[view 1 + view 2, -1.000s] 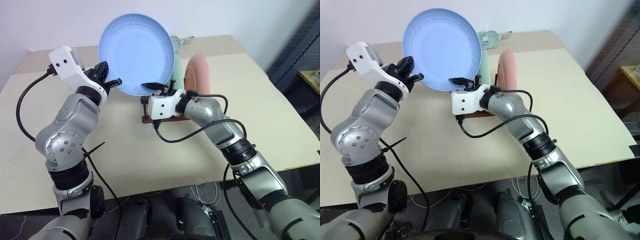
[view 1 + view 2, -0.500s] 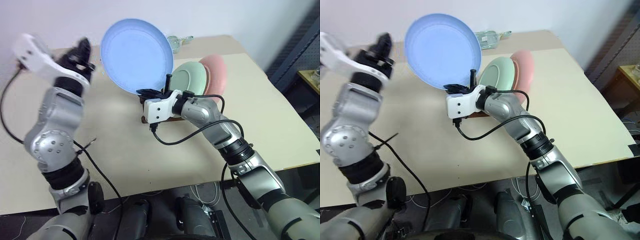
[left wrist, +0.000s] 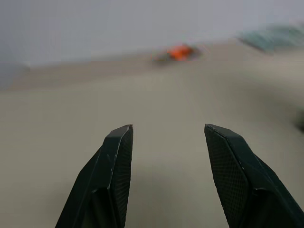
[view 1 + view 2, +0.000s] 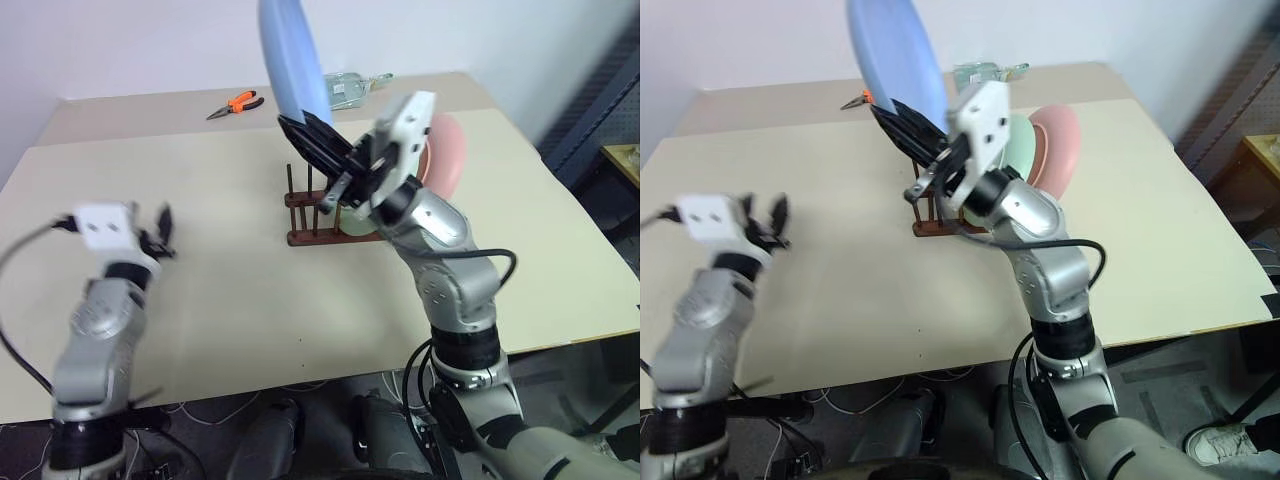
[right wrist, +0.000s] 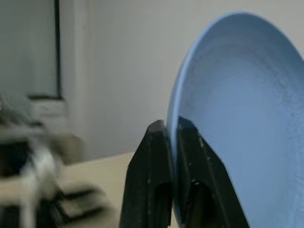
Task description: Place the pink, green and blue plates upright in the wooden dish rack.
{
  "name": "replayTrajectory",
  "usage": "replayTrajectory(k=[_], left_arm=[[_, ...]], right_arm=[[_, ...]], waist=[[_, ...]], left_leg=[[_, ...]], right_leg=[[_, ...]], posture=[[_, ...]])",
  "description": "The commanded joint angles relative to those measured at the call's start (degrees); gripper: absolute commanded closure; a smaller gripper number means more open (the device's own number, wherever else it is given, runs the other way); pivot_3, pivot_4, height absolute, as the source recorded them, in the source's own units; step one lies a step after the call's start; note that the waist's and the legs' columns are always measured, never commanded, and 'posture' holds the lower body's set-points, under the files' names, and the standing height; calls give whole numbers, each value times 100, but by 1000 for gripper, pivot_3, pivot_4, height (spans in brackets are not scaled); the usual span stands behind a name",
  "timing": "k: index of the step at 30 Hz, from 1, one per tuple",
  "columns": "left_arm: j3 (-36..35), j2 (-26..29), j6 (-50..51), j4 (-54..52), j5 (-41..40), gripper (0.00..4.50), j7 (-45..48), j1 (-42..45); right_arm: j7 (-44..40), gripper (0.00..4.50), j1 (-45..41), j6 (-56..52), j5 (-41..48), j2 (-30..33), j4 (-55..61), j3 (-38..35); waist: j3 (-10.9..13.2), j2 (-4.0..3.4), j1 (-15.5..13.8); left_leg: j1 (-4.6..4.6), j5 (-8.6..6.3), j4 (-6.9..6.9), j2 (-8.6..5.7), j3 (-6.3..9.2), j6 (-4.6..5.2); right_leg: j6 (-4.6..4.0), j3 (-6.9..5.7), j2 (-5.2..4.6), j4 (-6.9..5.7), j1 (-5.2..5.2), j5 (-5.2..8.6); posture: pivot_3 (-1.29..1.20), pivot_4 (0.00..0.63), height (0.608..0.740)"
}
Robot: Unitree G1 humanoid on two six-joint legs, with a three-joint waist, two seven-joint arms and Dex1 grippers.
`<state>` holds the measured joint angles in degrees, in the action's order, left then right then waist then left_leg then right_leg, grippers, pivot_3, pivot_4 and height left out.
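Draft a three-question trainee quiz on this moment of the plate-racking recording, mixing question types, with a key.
1. True or false: the right gripper is clamped on the blue plate's rim.
2. Which plates stand in the wooden dish rack? A) none B) green plate and pink plate C) all three
3. Fill in: the left gripper is ____ and holds nothing.

Key: 1 true; 2 B; 3 open.

A lab or workshop is suggested: a plain beige counter (image 4: 250, 290) set against a bare white wall, orange-handled pliers (image 4: 236, 103) left near its far edge, cables (image 4: 940, 385) seen below.
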<state>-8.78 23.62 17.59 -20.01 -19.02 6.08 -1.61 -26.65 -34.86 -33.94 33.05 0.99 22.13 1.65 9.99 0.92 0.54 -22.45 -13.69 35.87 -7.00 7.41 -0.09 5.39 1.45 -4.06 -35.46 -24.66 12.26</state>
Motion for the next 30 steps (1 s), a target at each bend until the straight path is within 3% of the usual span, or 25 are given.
replayTrajectory(k=[1, 13, 26, 30], left_arm=[[283, -56, -459, -71, 194, 2086, 499, -206], [543, -309, -762, 36, 534, 2086, 1020, -466], [608, -330, -850, -181, 725, 2086, 1326, -625], [623, -355, -844, -204, 776, 2044, 1355, -632]], right_arm=[[356, 4500, -12, -493, 753, -147, 357, -202], [884, 4500, -77, -695, 1557, -392, 245, -224], [1569, 4500, -597, -979, 1819, -506, -1296, -624], [1546, 3108, -667, -973, 1704, -419, -1396, -582]], waist=[[3, -10, 24], [1, -21, 19], [1, -23, 23], [2, -25, 25]], left_leg=[[0, 1, -3, 2, -1, -1], [0, 3, -17, 5, -6, -1], [0, 3, -17, 5, -6, 0], [0, 3, -17, 5, -7, 0]], right_leg=[[-2, 0, 0, -1, -4, 0], [-7, -6, -2, 1, -10, 3], [-7, -9, -1, 2, -10, 3], [-7, -9, -1, 1, -11, 3]], posture=[[0, 150, 740], [0, 150, 740], [0, 150, 740], [0, 150, 740]])
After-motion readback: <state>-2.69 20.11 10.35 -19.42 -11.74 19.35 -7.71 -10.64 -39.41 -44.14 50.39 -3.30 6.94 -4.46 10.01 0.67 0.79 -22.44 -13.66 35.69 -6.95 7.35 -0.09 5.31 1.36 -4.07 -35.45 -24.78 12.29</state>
